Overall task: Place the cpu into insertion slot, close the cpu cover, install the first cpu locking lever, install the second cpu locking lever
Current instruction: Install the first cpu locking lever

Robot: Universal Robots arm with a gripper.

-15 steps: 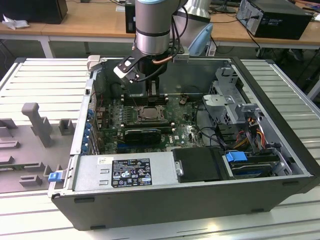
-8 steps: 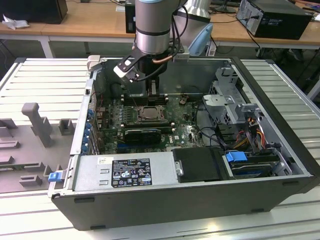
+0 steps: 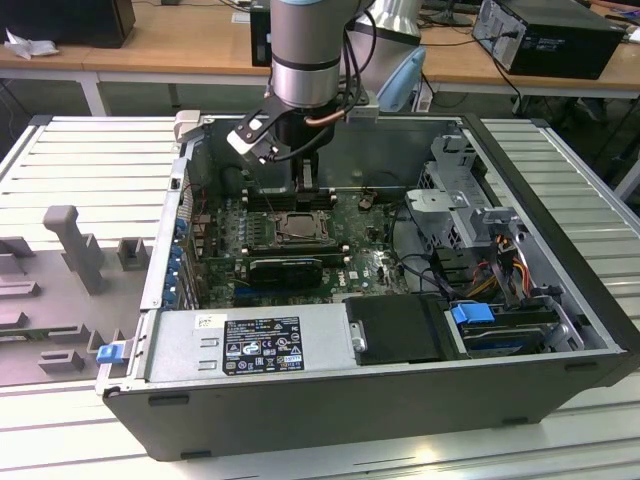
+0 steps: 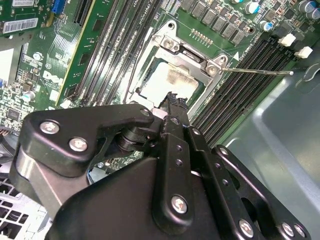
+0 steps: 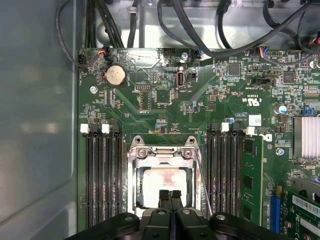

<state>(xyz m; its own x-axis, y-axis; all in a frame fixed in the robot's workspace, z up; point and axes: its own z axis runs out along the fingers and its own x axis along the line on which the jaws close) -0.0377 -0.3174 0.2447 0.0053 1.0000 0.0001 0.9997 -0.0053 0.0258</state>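
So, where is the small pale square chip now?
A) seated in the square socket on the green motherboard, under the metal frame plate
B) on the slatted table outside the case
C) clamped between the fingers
A: the first wrist view shows the pale square chip in the metal-rimmed socket, the thin metal frame plate down over its edges.

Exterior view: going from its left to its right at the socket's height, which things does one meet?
Grey upright plastic block → square metal-rimmed insertion slot → silver metal drive cage → dark case wall.
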